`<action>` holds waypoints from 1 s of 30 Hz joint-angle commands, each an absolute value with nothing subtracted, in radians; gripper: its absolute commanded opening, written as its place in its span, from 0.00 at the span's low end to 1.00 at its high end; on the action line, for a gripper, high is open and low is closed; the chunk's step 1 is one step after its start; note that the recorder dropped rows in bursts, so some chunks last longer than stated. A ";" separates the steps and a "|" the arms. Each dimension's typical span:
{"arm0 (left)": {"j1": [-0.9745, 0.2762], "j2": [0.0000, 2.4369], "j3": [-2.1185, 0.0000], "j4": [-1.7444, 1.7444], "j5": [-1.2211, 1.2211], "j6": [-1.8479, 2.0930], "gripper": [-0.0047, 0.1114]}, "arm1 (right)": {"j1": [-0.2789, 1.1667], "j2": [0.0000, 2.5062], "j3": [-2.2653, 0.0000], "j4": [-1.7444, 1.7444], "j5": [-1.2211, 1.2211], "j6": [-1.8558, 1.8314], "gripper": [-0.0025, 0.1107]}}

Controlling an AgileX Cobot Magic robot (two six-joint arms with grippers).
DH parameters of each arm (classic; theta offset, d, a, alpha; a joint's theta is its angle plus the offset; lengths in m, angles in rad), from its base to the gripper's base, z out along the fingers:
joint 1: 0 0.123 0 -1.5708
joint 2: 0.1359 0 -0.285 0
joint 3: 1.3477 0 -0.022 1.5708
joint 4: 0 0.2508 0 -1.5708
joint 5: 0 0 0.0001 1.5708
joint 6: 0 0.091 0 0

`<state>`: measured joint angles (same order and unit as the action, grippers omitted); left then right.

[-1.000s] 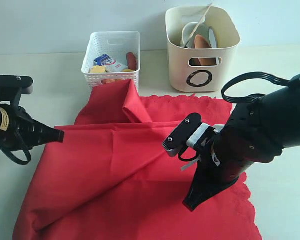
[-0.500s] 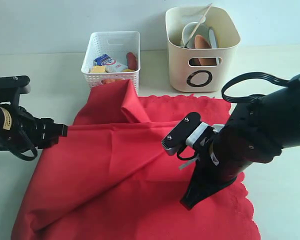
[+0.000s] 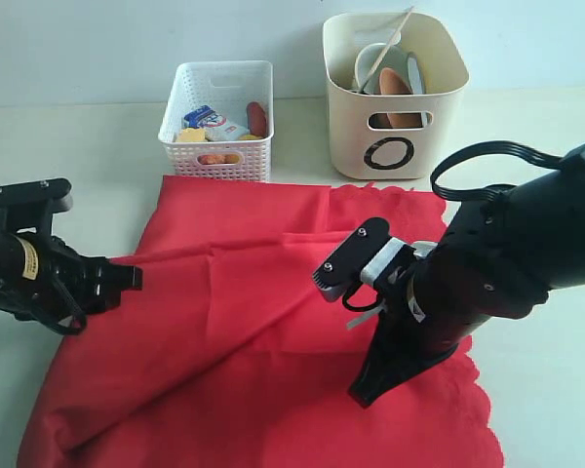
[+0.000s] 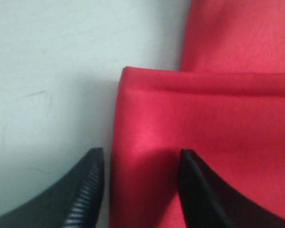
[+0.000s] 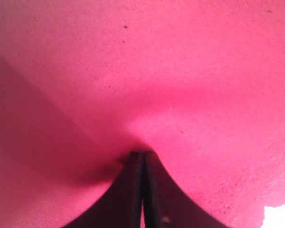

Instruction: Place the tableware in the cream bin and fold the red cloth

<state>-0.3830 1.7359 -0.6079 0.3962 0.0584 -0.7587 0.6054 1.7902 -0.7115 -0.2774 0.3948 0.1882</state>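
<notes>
The red cloth (image 3: 253,341) lies spread on the table, creased from lower left toward the middle. My left gripper (image 3: 135,278) is open at the cloth's left edge. In the left wrist view its fingers straddle a folded cloth corner (image 4: 147,109) without gripping it, with the gripper (image 4: 140,153) just behind. My right gripper (image 3: 359,395) points steeply down near the scalloped lower right edge. It is shut, and the cloth (image 5: 156,71) puckers into its tips (image 5: 142,153). The cream bin (image 3: 351,117) at the back holds a bowl (image 3: 373,60), a brown plate (image 3: 394,90) and a chopstick (image 3: 396,27).
A white perforated basket (image 3: 180,97) with food items stands at the back, left of the bin, just beyond the cloth's far edge. Bare table shows to the left of the cloth (image 4: 47,71) and on the far right.
The left gripper opened and let go of the cloth. The raised fold near the basket dropped flat. The left gripper moved slightly down and right; the right arm barely shifted.
</notes>
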 commanded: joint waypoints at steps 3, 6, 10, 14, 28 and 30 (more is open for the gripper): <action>-0.386 1.737 -0.604 0.392 0.042 -0.758 0.04 | 0.605 1.838 -0.691 -0.241 0.397 0.183 0.02; -0.413 1.705 -0.604 0.408 0.051 -0.759 0.04 | 0.605 1.838 -0.691 -0.241 0.395 0.183 0.02; -0.478 1.616 -0.604 0.407 0.080 -0.757 0.04 | 0.605 1.838 -0.691 -0.241 0.395 0.183 0.02; -0.576 1.488 -0.604 0.407 0.071 -0.758 0.04 | 0.605 1.838 -0.691 -0.238 0.395 0.183 0.02; -0.972 1.510 -0.677 0.407 -0.071 -0.763 0.04 | 0.605 1.838 -0.691 -0.234 0.395 0.183 0.02; -1.031 1.513 -0.677 0.407 -0.087 -0.763 0.04 | 0.605 1.838 -0.691 -0.234 0.395 0.183 0.02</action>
